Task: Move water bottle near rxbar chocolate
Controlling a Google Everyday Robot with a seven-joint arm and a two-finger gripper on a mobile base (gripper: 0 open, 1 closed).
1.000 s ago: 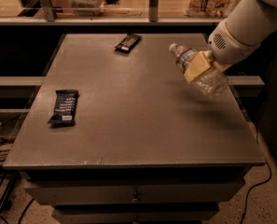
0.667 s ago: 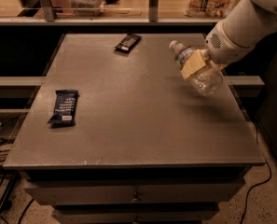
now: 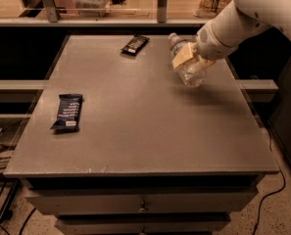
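I have the gripper [image 3: 188, 58] clamped on the bottle [image 3: 193, 74] over the far right of the table [image 3: 145, 141], bottle tilted with its cap toward the far left. The rxbar [image 3: 134, 44] lies at the far middle, left of the bottle and apart from it. A blue bar [image 3: 68, 111] lies at the left.

gripper [image 3: 188, 58], clamped on water bottle [image 3: 191, 73], slid left and bit toward back of table [image 3: 145, 131] vs a sec ago. bottle went along with it, cap now further back-left. gap to rxbar chocolate [image 3: 134, 44] smaller now, bottle not touching it.
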